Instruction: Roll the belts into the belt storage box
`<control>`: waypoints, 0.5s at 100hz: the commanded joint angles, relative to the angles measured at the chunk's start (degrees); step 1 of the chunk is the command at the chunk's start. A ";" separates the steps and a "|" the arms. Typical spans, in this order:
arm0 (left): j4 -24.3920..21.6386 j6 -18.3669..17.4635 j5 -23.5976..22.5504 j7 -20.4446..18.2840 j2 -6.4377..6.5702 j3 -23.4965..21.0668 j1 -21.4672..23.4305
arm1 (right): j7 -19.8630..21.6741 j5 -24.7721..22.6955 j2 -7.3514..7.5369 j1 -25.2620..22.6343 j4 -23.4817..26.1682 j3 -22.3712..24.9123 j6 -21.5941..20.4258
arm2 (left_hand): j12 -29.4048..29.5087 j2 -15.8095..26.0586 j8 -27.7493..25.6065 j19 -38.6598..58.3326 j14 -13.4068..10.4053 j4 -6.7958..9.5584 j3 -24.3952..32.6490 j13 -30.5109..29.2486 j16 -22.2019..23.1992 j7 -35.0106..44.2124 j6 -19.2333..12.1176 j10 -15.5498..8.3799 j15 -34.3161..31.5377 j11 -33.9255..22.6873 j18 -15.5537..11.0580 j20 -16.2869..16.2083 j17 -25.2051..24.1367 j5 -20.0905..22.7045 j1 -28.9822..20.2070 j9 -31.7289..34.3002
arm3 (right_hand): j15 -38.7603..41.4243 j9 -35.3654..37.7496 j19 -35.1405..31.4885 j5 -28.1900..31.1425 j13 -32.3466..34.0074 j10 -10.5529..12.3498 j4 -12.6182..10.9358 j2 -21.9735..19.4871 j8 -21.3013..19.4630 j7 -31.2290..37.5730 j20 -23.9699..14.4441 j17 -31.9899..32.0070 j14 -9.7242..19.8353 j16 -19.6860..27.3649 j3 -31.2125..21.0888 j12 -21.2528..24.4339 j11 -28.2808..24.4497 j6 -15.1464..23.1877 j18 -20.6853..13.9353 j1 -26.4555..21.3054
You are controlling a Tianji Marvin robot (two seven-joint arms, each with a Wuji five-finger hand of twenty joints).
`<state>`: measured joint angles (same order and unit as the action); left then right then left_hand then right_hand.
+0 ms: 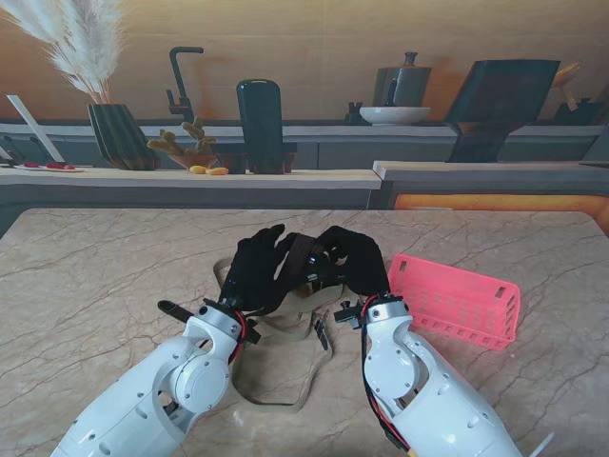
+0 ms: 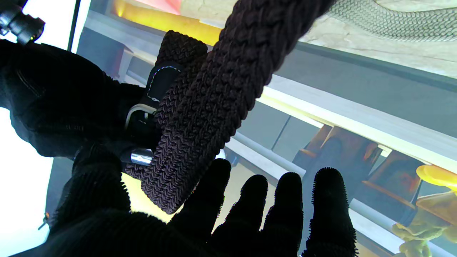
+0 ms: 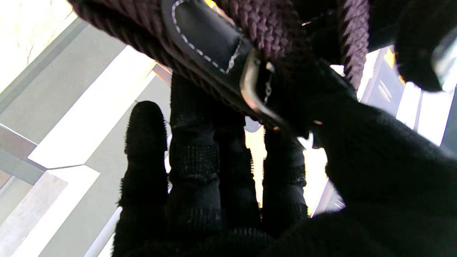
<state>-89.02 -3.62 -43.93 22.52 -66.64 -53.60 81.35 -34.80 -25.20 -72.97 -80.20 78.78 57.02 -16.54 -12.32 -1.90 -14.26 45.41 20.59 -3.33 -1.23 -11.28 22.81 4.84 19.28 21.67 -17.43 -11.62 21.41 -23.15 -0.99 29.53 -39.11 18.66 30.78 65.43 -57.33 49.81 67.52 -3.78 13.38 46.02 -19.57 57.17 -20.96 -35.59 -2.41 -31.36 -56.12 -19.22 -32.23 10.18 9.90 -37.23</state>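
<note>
Both black-gloved hands meet above the marble worktop [image 1: 105, 267], working a dark brown braided belt [image 1: 303, 249] into a coil. The right hand [image 1: 354, 259] has its fingers clamped on the buckle end, anchoring the core; the left hand [image 1: 259, 265] cups the roll with fingers spread, likely to guide the wrap. A beige woven belt [image 1: 285, 328] lies loose underneath. The pink plastic storage basket [image 1: 459, 300] waits just right.

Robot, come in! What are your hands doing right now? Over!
Left hand open, right hand shut on dark braided belt, held up between them. Tan belt lying on table. Pink box waiting on my right, nothing blocking it.
</note>
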 commanded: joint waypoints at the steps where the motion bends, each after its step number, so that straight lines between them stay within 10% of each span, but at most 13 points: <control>1: -0.92 0.26 0.54 -0.19 -0.37 -0.32 1.05 | -0.39 -0.13 -0.39 -0.16 0.42 0.03 -0.08 | 1.12 -1.24 0.90 -1.46 -0.05 2.01 0.12 1.41 -0.54 -2.35 0.38 0.85 0.49 0.62 -0.43 0.82 -0.92 -1.53 1.02 -2.03 | 1.17 -1.06 -0.08 2.36 -0.13 1.58 -2.05 -5.83 -1.56 6.32 0.85 0.94 2.41 -0.16 -4.55 0.45 -0.29 15.89 0.07 -4.10; 50: -0.19 -0.03 1.87 2.51 -1.18 0.03 1.14 | -0.49 0.03 -0.47 -0.07 0.30 -0.01 -0.21 | 2.46 0.10 2.73 -10.33 -2.17 2.57 0.28 6.94 -1.68 -4.88 0.30 -0.28 1.85 2.37 -6.94 5.61 -3.22 -10.35 1.53 -9.16 | 1.23 -1.10 -0.15 2.28 -0.16 1.58 -2.08 -5.85 -1.56 6.34 1.02 1.02 2.42 -0.10 -4.53 0.48 -0.30 16.11 0.14 -4.07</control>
<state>-89.43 -3.66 -41.84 24.32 -67.19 -53.58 82.31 -35.03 -25.20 -73.03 -80.21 78.78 57.02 -16.56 -11.59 -1.90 -12.76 37.50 20.25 -3.33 -1.23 -6.41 21.90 2.54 19.40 21.69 -16.42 -11.04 16.81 -19.05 -3.69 21.42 -39.11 11.45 30.78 65.43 -57.33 49.81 67.52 -3.65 13.38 46.01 -19.57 57.17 -20.93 -35.55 -2.40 -31.35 -56.12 -19.20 -32.23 10.21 9.91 -37.23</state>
